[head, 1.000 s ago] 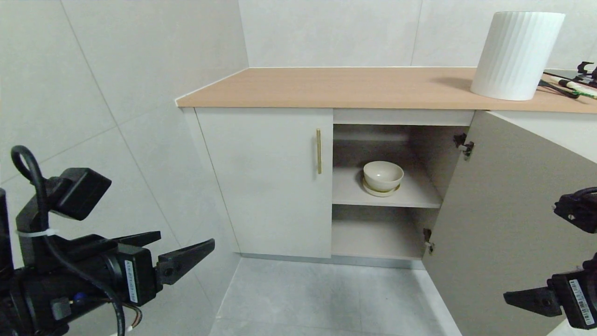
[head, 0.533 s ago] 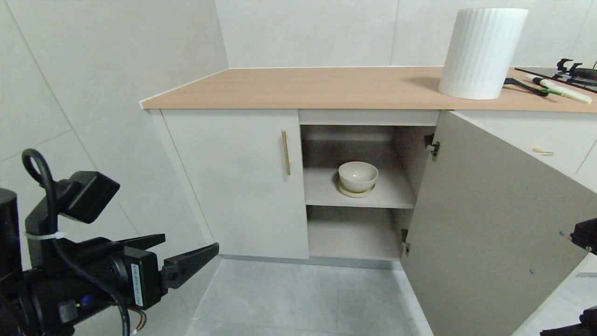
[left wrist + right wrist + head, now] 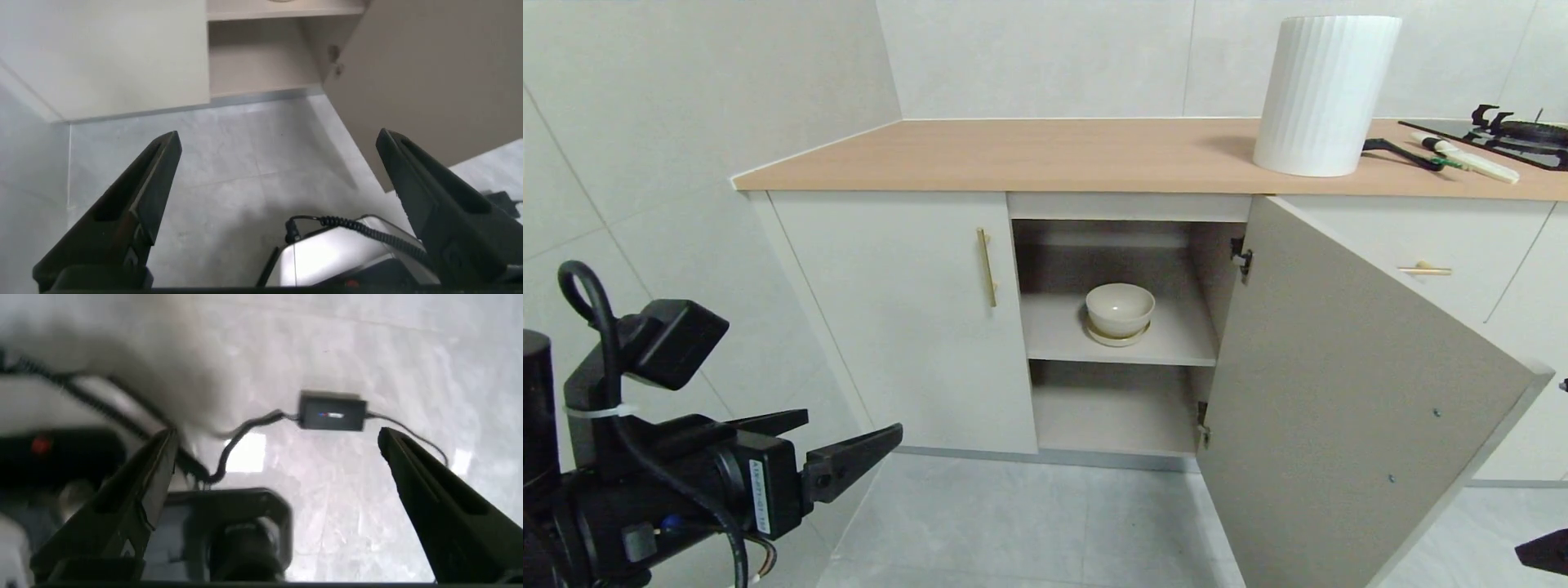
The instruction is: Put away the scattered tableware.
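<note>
Sitting on a saucer (image 3: 1116,336) on the upper shelf (image 3: 1058,331) of the cabinet (image 3: 890,327), the bowl (image 3: 1120,308) lies ahead of and above both end effectors. The left end effector (image 3: 849,425), spread wide and empty, hangs low to the bowl's left with a free line to it. The right end effector (image 3: 278,441), also spread, sits low on the far side of the open door (image 3: 1331,392) from the bowl, so the left arm looks better placed.

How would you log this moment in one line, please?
bowl on plate, upper shelf | cabinet door open | left gripper open | right gripper open
</note>
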Available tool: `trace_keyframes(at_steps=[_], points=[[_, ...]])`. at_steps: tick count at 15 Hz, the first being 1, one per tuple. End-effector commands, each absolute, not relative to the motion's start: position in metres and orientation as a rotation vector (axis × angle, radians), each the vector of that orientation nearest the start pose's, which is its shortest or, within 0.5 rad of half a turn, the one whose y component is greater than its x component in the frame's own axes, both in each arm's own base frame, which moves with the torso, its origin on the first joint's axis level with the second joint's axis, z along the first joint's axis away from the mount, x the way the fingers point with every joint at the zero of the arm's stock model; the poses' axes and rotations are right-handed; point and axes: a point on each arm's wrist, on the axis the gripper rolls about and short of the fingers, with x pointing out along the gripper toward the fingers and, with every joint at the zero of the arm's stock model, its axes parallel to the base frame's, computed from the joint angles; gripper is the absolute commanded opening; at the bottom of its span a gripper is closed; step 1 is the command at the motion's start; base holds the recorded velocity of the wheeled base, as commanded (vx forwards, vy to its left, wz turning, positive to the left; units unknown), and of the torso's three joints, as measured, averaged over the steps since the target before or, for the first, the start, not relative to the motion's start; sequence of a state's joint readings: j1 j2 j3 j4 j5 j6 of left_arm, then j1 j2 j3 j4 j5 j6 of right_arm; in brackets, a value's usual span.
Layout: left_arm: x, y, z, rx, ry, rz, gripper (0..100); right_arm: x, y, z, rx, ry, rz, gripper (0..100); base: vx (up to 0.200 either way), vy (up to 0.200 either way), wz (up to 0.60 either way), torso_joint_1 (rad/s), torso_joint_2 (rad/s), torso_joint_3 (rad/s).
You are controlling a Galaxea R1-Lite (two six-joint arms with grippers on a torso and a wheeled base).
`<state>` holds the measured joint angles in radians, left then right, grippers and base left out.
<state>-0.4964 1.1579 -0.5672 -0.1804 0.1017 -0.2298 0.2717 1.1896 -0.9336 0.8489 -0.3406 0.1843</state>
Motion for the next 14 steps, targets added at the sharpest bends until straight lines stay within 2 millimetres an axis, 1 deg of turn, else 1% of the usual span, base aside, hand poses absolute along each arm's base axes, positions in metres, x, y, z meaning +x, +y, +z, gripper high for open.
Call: trace_keyframes(at_steps=[1, 2, 3, 4, 5, 7, 9, 11, 14], points=[[0.143, -0.075, 0.199, -0.102, 0.437, -0.342, 100, 0.134, 0.008, 0.221, -0.117, 1.009, -0.275, 100, 0.000, 0.000, 0.00, 0.000, 0.00, 0.000], [0.143, -0.075, 0.199, -0.102, 0.437, -0.342, 100, 0.138, 0.006, 0.221, -0.106, 0.996, -0.291, 100, 0.000, 0.000, 0.00, 0.000, 0.00, 0.000], [0.143, -0.075, 0.199, -0.102, 0.439, -0.342, 100, 0.152, 0.000, 0.219, -0.068, 0.957, -0.338, 100, 0.000, 0.000, 0.00, 0.000, 0.00, 0.000], [0.143, -0.075, 0.199, -0.102, 0.439, -0.342, 100, 0.160, -0.003, 0.219, -0.052, 0.933, -0.356, 100, 0.000, 0.000, 0.00, 0.000, 0.00, 0.000], [0.143, -0.075, 0.199, -0.102, 0.439, -0.342, 100, 0.172, -0.006, 0.218, -0.025, 0.896, -0.377, 100, 0.000, 0.000, 0.00, 0.000, 0.00, 0.000], [0.143, -0.075, 0.199, -0.102, 0.439, -0.342, 100, 0.190, -0.008, 0.213, 0.035, 0.862, -0.406, 100, 0.000, 0.000, 0.00, 0.000, 0.00, 0.000], [0.143, -0.075, 0.199, -0.102, 0.439, -0.342, 100, 0.199, -0.008, 0.209, 0.069, 0.850, -0.420, 100, 0.000, 0.000, 0.00, 0.000, 0.00, 0.000], [0.143, -0.075, 0.199, -0.102, 0.439, -0.342, 100, 0.205, -0.007, 0.205, 0.071, 0.860, -0.418, 100, 0.000, 0.000, 0.00, 0.000, 0.00, 0.000], [0.143, -0.075, 0.200, -0.102, 0.436, -0.341, 100, 0.206, -0.002, 0.203, 0.088, 0.864, -0.406, 100, 0.000, 0.000, 0.00, 0.000, 0.00, 0.000]])
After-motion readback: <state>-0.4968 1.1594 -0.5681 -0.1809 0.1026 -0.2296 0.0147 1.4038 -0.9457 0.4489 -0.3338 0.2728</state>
